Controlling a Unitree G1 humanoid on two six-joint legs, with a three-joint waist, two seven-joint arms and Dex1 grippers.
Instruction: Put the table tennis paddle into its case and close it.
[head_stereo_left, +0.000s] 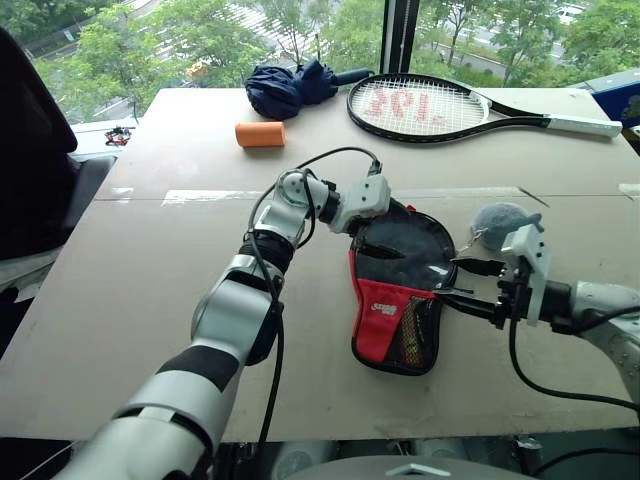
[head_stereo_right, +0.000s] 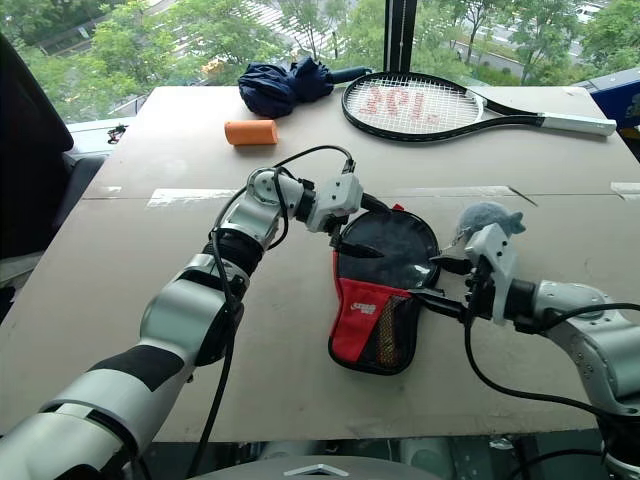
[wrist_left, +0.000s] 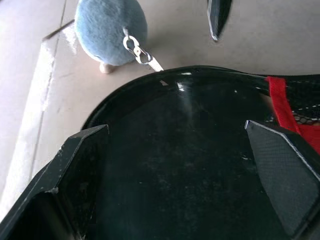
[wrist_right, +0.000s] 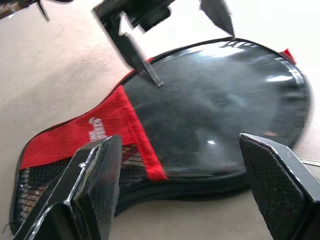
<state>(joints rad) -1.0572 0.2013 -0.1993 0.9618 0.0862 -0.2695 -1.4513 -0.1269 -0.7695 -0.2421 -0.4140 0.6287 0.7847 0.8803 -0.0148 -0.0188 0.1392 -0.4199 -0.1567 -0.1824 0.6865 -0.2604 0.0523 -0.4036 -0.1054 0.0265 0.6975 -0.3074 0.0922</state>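
The case lies flat in the middle of the table, with a glossy black round end, a red panel with a white logo and a mesh pocket. Its grey-blue plush charm rests on a chain to its right. I cannot tell the table tennis paddle apart from the case's black round face; its handle is hidden. My left gripper hovers open over the case's far left rim. Open too, my right gripper stands just off the case's right edge and points at it.
At the back of the table lie a strung tennis racket, a folded dark blue umbrella and an orange cylinder. A blue box sits at the far right corner.
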